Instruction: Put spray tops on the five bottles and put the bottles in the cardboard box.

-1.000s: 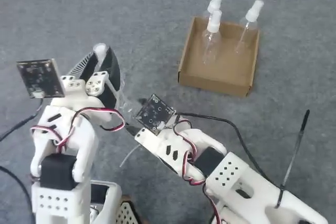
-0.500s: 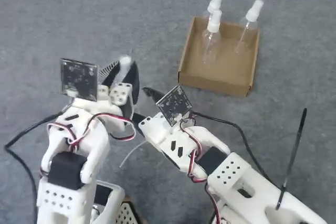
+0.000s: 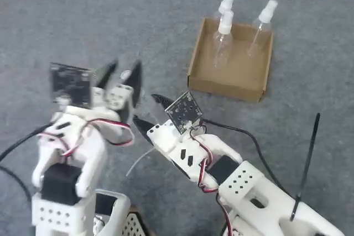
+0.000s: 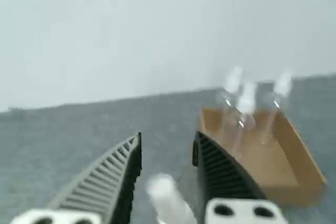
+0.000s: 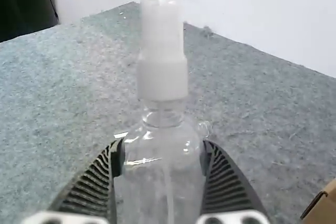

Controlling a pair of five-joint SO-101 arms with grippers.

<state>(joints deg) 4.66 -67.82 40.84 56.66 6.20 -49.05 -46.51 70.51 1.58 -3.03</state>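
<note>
My right gripper (image 3: pixel 145 109) is shut on a clear bottle (image 5: pixel 157 166) that stands upright with a white spray top (image 5: pixel 161 51) on its neck. In the high view that spray top (image 3: pixel 126 74) sits between the spread fingers of my left gripper (image 3: pixel 123 70), which is open around it without gripping. The left wrist view has the same top (image 4: pixel 163 200) low between the jaws of the left gripper (image 4: pixel 168 140). At the back right, the cardboard box (image 3: pixel 227 84) holds three capped bottles (image 3: pixel 223 40).
A thin white tube (image 3: pixel 138 162) lies on the grey carpet in front of the right arm. A black strap (image 3: pixel 308 156) sticks up at the right. Open carpet stretches between the grippers and the cardboard box (image 4: pixel 286 156).
My left gripper carried the spray top to the right onto the bottle, then opened and let it go. The right gripper turned slightly and kept the bottle.
</note>
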